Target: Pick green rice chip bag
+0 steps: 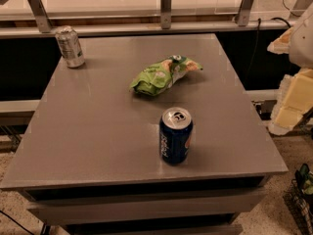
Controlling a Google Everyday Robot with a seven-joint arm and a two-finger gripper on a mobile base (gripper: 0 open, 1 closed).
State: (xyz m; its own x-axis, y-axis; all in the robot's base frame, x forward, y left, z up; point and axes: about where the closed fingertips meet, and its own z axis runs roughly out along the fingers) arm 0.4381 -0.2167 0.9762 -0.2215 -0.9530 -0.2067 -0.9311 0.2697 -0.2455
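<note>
Blue can [175,135] stood nearest the camera, upright on the grey table [88,131], at about 5 o'clock from the table's middle and close to the front edge.

Camera view, the only one:
- Green rice chip bag [164,75] lay flat just past the table's middle, at 12 o'clock from the blue can and apart from it. Its long axis ran from 8 o'clock to 2 o'clock. It was crumpled, lime-green with pale and orange print. The 2 o'clock end tapered thin; the 8 o'clock end was fuller and folded.
- Silver can [70,46] stood upright at the far left corner, about 10 o'clock, well apart from the bag.
- Gripper [293,99] sat off the table at 3 o'clock, a pale blocky shape cut by the frame's right edge. Its fingers were apart. It was well apart from the bag.

Handling, as judged: the bag was probably light and soft, its foil slick and its contents brittle. It would likely give under a squeeze and might skate on the smooth top. The best hold looked to be from above, across the short width at the fuller middle, with a modest squeeze. Neither can crowded that approach.
</note>
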